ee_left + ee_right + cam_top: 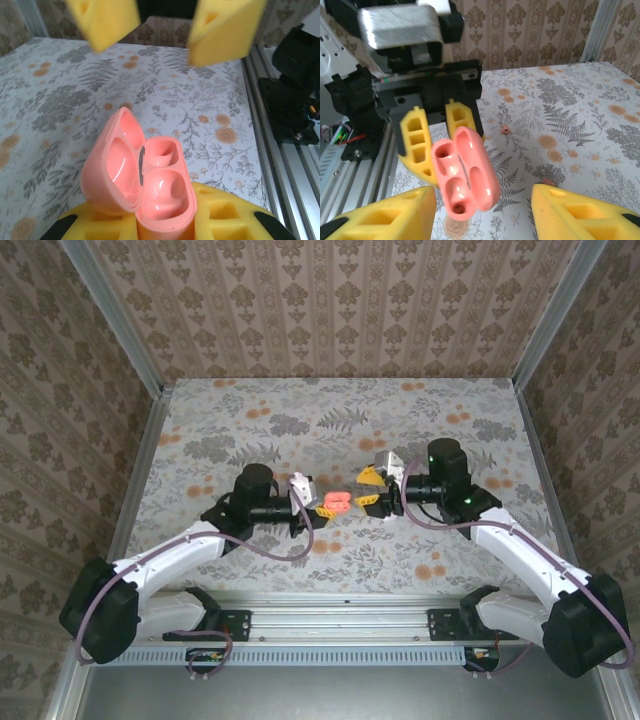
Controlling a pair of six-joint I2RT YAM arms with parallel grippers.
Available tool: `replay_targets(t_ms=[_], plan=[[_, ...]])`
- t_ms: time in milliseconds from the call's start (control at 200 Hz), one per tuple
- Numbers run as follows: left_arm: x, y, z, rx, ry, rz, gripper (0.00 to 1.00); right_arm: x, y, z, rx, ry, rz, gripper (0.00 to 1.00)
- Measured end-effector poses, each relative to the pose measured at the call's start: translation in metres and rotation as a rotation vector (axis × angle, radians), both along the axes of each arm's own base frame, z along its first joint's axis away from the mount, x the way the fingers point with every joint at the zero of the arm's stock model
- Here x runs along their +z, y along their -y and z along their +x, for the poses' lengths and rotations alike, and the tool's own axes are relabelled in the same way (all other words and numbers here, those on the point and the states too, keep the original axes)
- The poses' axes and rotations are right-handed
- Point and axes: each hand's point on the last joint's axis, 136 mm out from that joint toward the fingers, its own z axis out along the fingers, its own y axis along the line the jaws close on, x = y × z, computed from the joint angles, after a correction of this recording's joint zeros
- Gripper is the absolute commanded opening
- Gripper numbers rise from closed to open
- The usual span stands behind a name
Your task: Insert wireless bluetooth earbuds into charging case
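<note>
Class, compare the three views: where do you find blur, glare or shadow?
Top external: even light, soft shadows under the arms, the charging case small but clear. Left wrist: pale glare on the case's glossy wells; the yellow fingers of the right gripper are blurred. Right wrist: the grey block above the case is smeared, while the wallpaper behind is sharp.

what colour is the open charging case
The charging case is coral pink, inside and out; it shows best in the left wrist view.

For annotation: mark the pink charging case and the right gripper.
pink charging case (pixel 165 192), left wrist view, on the base's well.
right gripper (pixel 162 30), left wrist view, midway between its fingertips.
</note>
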Motion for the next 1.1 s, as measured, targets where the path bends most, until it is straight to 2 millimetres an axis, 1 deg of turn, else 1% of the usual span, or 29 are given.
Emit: replay_targets(t_ms=[155, 290, 430, 550, 645, 760, 855, 965, 1105], plan=[[-0.003, -0.013, 0.021, 0.127, -0.055, -0.020, 0.18, 0.004, 0.001, 0.003, -0.036, -0.051, -0.005, 0.58], [-0.002, -0.038, 0.047, 0.303, -0.087, -0.042, 0.17, 0.009, -0.004, 0.010, -0.080, -0.102, -0.037, 0.59], [0.008, -0.076, 0.080, 0.522, -0.115, -0.086, 0.17, 0.009, -0.020, 0.021, -0.141, -0.217, -0.064, 0.55], [0.016, -0.116, 0.104, 0.709, -0.147, -0.124, 0.17, -0.003, -0.036, 0.035, -0.250, -0.378, -0.087, 0.52], [0.013, -0.148, 0.119, 0.853, -0.193, -0.134, 0.17, -0.012, -0.047, 0.047, -0.371, -0.519, -0.103, 0.50], [0.000, -0.183, 0.131, 0.996, -0.263, -0.124, 0.16, -0.019, -0.060, 0.064, -0.521, -0.689, -0.109, 0.50], [-0.010, -0.206, 0.136, 1.093, -0.323, -0.104, 0.16, -0.027, -0.072, 0.074, -0.634, -0.815, -0.098, 0.46], [-0.016, -0.230, 0.141, 1.186, -0.387, -0.089, 0.16, -0.042, -0.088, 0.075, -0.722, -0.912, -0.110, 0.45], [-0.023, -0.258, 0.147, 1.291, -0.451, -0.075, 0.16, -0.060, -0.120, 0.075, -0.779, -0.941, -0.152, 0.43]])
